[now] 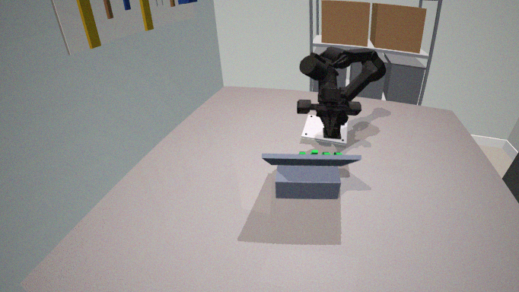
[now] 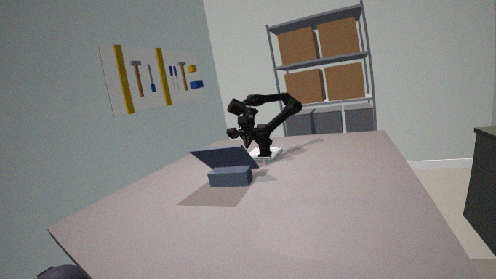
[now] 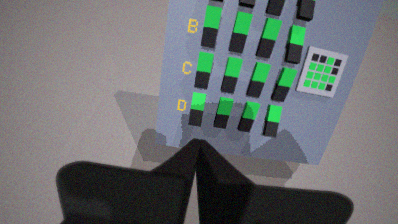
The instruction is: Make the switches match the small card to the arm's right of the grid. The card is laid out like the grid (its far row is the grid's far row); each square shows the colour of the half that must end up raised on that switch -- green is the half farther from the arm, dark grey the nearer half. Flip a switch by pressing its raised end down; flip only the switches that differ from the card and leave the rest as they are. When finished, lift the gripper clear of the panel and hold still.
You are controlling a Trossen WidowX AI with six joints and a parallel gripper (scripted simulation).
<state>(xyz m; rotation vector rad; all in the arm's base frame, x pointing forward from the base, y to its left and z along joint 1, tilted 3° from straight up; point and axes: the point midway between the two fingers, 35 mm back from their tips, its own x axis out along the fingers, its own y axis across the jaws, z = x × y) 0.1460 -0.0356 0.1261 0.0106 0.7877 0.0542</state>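
The blue-grey switch panel (image 1: pixel 311 160) (image 2: pixel 222 157) (image 3: pixel 172 75) is tilted on its block. In the wrist view rows B, C and D show fully, each switch with a green far half and a dark near half; row A is cut off at the top. Which halves are raised is hard to tell. The card (image 3: pixel 322 72) reads, far row first: dark, dark, green, dark; green, green, green, dark; all green; green, green, green, dark. My gripper (image 1: pixel 332 133) (image 2: pixel 247 147) (image 3: pixel 198 145) is shut and empty, apart from the panel on its near side, below row D in the wrist view.
The block (image 1: pixel 307 189) (image 2: pixel 230 178) under the panel stands on the table (image 1: pixel 190 228) (image 2: pixel 327 218). The arm's white base plate (image 1: pixel 313 131) lies behind the panel in the top view. A shelf rack with brown boxes (image 2: pixel 343 81) stands beyond the table.
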